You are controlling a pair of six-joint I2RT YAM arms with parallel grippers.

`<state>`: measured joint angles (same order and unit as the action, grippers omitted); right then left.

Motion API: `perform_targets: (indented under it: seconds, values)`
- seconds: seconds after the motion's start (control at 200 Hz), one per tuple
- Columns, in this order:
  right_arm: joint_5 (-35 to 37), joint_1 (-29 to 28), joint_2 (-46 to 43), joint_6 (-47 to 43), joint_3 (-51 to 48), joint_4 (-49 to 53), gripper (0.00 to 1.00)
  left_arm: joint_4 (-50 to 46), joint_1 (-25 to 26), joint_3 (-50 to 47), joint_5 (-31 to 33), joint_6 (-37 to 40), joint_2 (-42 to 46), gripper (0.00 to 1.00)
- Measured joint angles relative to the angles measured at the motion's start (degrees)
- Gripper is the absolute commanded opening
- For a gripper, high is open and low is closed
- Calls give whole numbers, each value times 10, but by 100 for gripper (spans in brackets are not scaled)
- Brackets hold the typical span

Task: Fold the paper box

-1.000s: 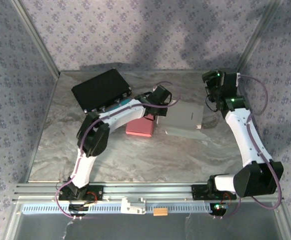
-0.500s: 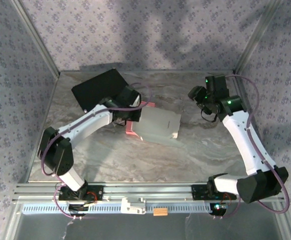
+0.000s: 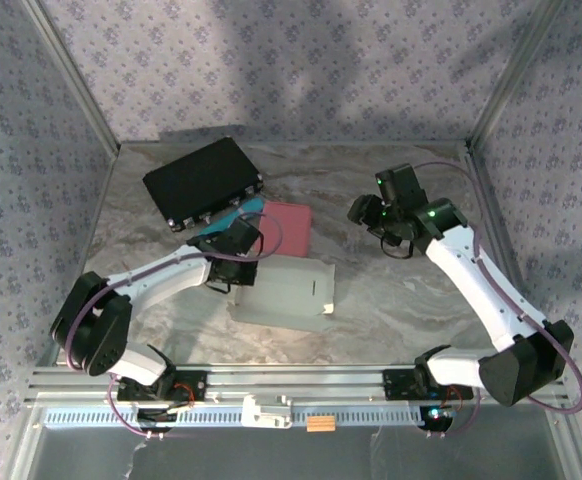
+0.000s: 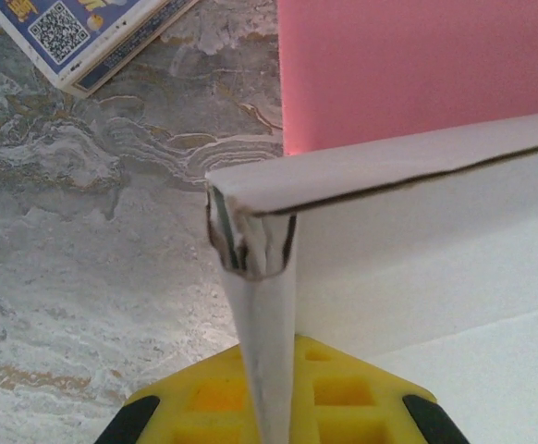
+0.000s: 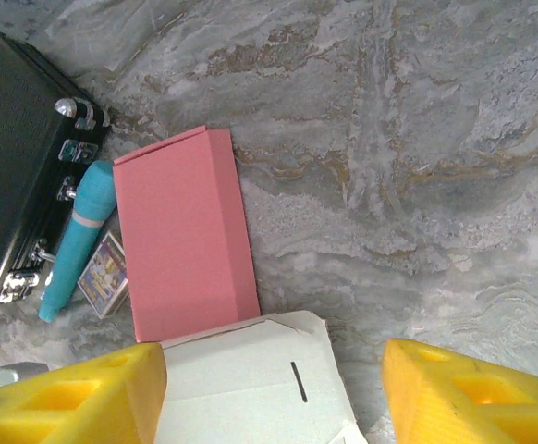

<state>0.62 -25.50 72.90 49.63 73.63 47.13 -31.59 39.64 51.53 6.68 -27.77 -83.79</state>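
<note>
The white paper box (image 3: 289, 296) lies flat and partly unfolded on the marble table, near the middle. My left gripper (image 3: 233, 264) is shut on its left edge. In the left wrist view a thin white flap (image 4: 267, 324) stands pinched between the yellow fingers (image 4: 343, 393), and the box panel (image 4: 426, 231) stretches off to the right. My right gripper (image 3: 367, 213) hovers open above the table, right of the box and apart from it. From its wrist view the box corner (image 5: 250, 379) with a slot lies between the spread yellow fingers (image 5: 75, 402).
A pink box (image 3: 284, 226) lies flat just behind the white one. A black case (image 3: 202, 181) sits at the back left, with a teal microphone (image 5: 75, 240) and a small card pack (image 5: 103, 273) beside it. Patterned walls enclose the table.
My left arm has pulled the white box toward the near left, uncovering the pink box. My right arm has swung left and inward, staying open.
</note>
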Motion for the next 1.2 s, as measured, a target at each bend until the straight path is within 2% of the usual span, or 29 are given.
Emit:
perform_targets:
  seconds: [0.545,0.67,0.8,0.989,1.199]
  values:
    - [-6,-32,35,3,-9,-10,63,53,3,-7,35,-19,-37,0]
    - [-25,-43,66,25,-33,-35,60,52,12,-7,52,-18,-30,0]
    - [-42,-52,118,49,-39,-61,62,51,17,-7,63,-19,-19,0]
    - [-65,-51,221,63,-21,-102,63,51,18,-7,73,-19,-18,0]
    - [-74,-49,283,52,31,-125,60,57,22,-7,80,-21,-18,0]
